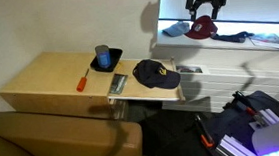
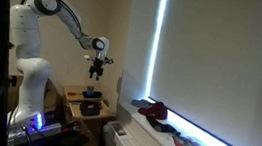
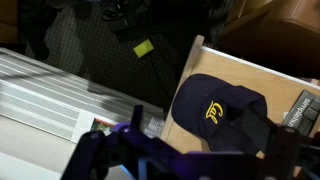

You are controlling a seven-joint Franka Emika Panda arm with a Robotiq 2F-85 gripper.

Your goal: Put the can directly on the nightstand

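The can [image 1: 103, 55] is a small blue-grey cylinder standing upright on a flat black pad [image 1: 107, 65] at the back of the tan nightstand [image 1: 49, 80]. My gripper [image 1: 206, 1] hangs high in the air, well away from the can and above the nightstand's end near the navy cap; its fingers are spread and empty. In an exterior view the gripper [image 2: 96, 71] hovers above the nightstand [image 2: 78, 115]. In the wrist view the gripper [image 3: 185, 160] shows only as blurred dark fingers at the bottom. The can is out of the wrist view.
A dark navy baseball cap [image 1: 156, 75] [image 3: 215, 110] lies at the nightstand's end. An orange-handled tool [image 1: 82, 82] and a flat grey device [image 1: 117, 86] lie near the front edge. A brown couch [image 1: 55, 145] stands in front. A white lit shelf [image 1: 236, 35] holds clothes.
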